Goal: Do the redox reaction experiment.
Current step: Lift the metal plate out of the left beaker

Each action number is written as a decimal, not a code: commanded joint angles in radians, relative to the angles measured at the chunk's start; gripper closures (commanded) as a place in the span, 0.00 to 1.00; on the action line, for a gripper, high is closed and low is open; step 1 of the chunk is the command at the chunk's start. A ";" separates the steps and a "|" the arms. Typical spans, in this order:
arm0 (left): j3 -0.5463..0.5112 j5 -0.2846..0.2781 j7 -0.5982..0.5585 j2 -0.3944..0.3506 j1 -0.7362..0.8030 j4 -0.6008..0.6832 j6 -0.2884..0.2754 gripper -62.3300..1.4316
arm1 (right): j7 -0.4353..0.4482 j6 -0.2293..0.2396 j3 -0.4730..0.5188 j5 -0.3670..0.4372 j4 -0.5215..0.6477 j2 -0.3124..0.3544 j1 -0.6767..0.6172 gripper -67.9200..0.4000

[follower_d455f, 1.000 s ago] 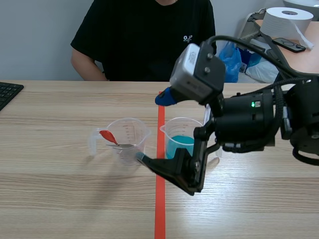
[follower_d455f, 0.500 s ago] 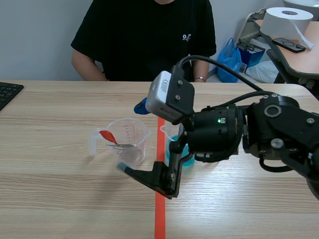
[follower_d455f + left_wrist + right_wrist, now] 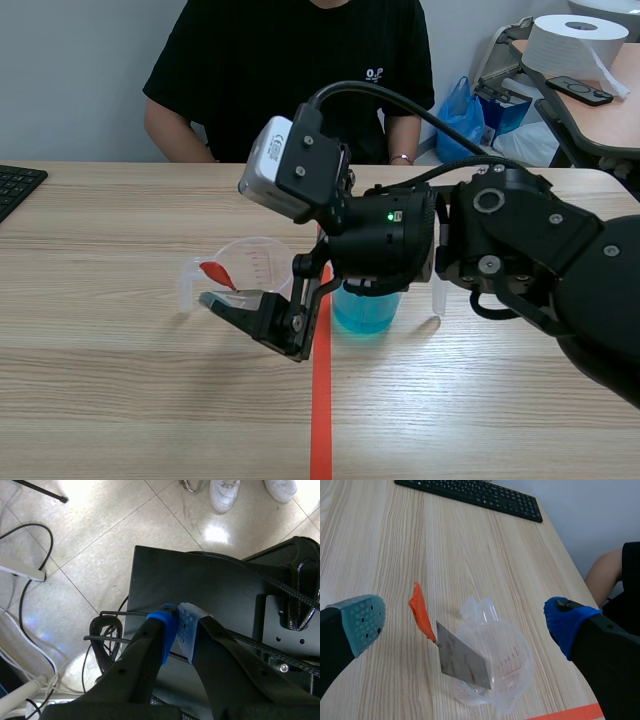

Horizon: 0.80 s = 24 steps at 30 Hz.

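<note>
A clear beaker (image 3: pixel 252 262) stands left of the tape line with a metal sheet (image 3: pixel 462 659) leaning in it, its orange-red handle (image 3: pixel 421 612) sticking out over the rim. A second beaker of blue liquid (image 3: pixel 366 308) stands just right of the line, partly behind my right arm. My right gripper (image 3: pixel 465 625) hangs open above the clear beaker, the sheet and handle between its spread pads without touching. Its lower finger (image 3: pixel 248 314) shows in front of the beaker. My left gripper (image 3: pixel 177 630) is shut on nothing, off the table above the floor.
A person in a black shirt (image 3: pixel 290 80) sits across the table. A black keyboard (image 3: pixel 15 185) lies at the far left edge. The orange-red tape line (image 3: pixel 320 420) runs down the middle. A paper roll (image 3: pixel 575 45) sits on a side table at the back right.
My right arm has swung left across the tape line, bringing its open gripper from in front of the blue beaker to over the clear beaker. The beakers have not moved.
</note>
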 commanded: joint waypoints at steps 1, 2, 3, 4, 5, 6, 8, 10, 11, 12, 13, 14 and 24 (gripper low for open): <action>-0.003 0.000 -0.010 -0.001 0.008 0.006 -0.003 0.93 | 0.010 -0.001 -0.001 -0.002 -0.006 -0.012 0.018 0.08; -0.003 0.000 -0.010 -0.002 0.008 0.006 -0.003 0.93 | 0.010 -0.001 -0.001 -0.002 -0.011 -0.016 0.018 0.10; -0.003 0.000 -0.010 -0.002 0.008 0.006 -0.003 0.93 | 0.010 -0.001 -0.001 -0.002 -0.014 -0.021 0.018 0.13; -0.003 0.000 -0.010 -0.001 0.008 0.006 -0.003 0.93 | 0.009 -0.001 -0.001 -0.003 -0.014 -0.024 0.018 0.17; -0.003 0.000 -0.010 -0.001 0.008 0.006 -0.003 0.93 | 0.009 -0.001 -0.001 -0.003 -0.014 -0.024 0.018 0.21; -0.003 0.000 -0.010 -0.001 0.008 0.006 -0.003 0.93 | 0.008 -0.001 -0.001 -0.003 -0.014 -0.027 0.018 0.25; -0.003 0.000 -0.010 -0.001 0.008 0.006 -0.003 0.93 | -0.002 -0.001 -0.001 -0.003 -0.014 -0.030 0.018 0.32; -0.003 0.000 -0.010 -0.001 0.008 0.006 -0.003 0.93 | -0.010 -0.001 -0.001 -0.003 -0.014 -0.032 0.018 0.38; -0.003 0.000 -0.010 -0.001 0.008 0.006 -0.003 0.93 | -0.010 -0.001 -0.001 -0.003 -0.014 -0.032 0.018 0.40; -0.003 0.000 -0.010 -0.001 0.008 0.006 -0.003 0.93 | -0.010 -0.001 -0.001 -0.003 -0.014 -0.032 0.018 0.44; -0.003 0.000 -0.010 -0.001 0.008 0.006 -0.003 0.93 | -0.010 -0.001 -0.001 -0.003 -0.014 -0.032 0.018 0.47; -0.003 0.000 -0.010 -0.001 0.008 0.006 -0.003 0.93 | -0.010 -0.001 -0.001 -0.003 -0.014 -0.032 0.018 0.51; -0.003 0.000 -0.010 -0.001 0.008 0.006 -0.003 0.93 | -0.009 -0.001 -0.001 -0.003 -0.014 -0.032 0.017 0.88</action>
